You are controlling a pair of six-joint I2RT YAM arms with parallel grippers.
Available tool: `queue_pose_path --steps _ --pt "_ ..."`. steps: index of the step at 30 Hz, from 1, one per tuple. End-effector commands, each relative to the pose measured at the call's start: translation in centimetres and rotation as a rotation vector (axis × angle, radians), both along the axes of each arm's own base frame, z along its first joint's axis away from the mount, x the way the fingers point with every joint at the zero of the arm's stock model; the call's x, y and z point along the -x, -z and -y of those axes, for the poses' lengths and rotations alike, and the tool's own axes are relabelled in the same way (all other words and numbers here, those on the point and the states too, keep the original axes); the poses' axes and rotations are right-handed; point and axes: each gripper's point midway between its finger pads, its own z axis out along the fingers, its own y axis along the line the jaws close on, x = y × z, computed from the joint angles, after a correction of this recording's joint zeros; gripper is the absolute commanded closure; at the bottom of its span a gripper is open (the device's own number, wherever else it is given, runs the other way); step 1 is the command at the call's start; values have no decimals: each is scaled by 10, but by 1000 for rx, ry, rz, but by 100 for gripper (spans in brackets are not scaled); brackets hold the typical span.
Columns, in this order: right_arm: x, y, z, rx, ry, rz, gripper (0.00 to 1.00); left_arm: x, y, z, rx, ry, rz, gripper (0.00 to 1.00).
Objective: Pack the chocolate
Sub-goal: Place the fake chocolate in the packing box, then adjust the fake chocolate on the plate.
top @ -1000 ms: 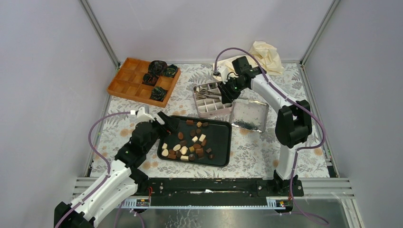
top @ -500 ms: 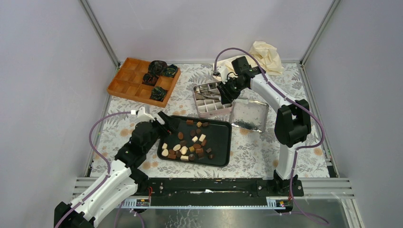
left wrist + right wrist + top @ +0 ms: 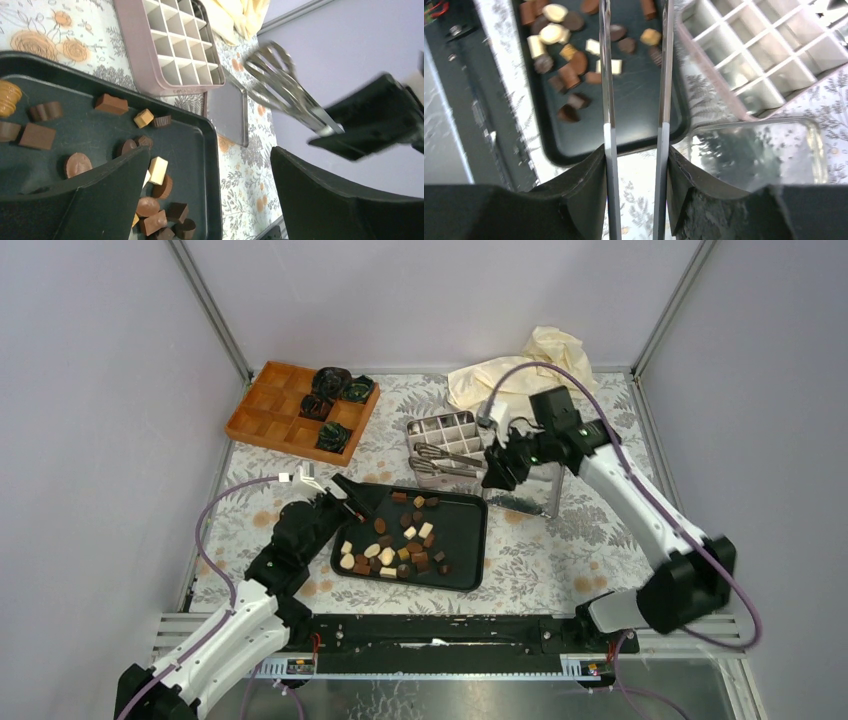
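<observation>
In the last second the right tool (image 3: pixel 497 468) had swung away from the divided metal box (image 3: pixel 437 428), rightward and toward the near side, and it now hung in the air over the box's near right corner and the metal lid (image 3: pixel 754 150) lying beside it. It was clenched on the tongs (image 3: pixel 306 113), which had come up out of the box with it. The two steel arms ran out between its fingers, spread apart and holding nothing. By my reading, the implement for lifting pieces was now in hand, so packing proper could begin. No compartment in view held a piece yet.

The chocolate (image 3: pixel 395 540) lay loose on the black tray (image 3: pixel 462 540) in the middle of the desk, mostly in its left half. That put it to the near left of the tongs' tips, well apart from them and lower. The left tool (image 3: pixel 352 495) hung released and empty over the tray's far left corner, well above the nearest pieces and touching none.
</observation>
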Motion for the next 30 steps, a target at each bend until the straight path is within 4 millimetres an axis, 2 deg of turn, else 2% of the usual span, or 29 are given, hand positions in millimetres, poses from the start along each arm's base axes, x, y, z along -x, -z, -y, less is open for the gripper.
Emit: queue_pose_path --steps 1,7,10,14,18,24,30 --pt "54 -14 9 -129 -133 71 52 1 -11 8 60 42 32 1" --pt "100 23 34 -104 -190 64 53 0 8 12 -1 60 -55 4" --pt "116 42 41 -82 -233 57 53 0 17 16 -4 78 -95 5" --pt "125 59 46 -60 -296 94 53 3 23 21 25 102 -120 7" --pt "125 74 53 -8 -368 133 54 6 24 22 38 112 -117 7" --pt "110 92 66 114 -453 210 55 8 22 21 30 116 -101 7" --pt "99 101 70 169 -513 243 56 7 20 21 31 118 -92 7"
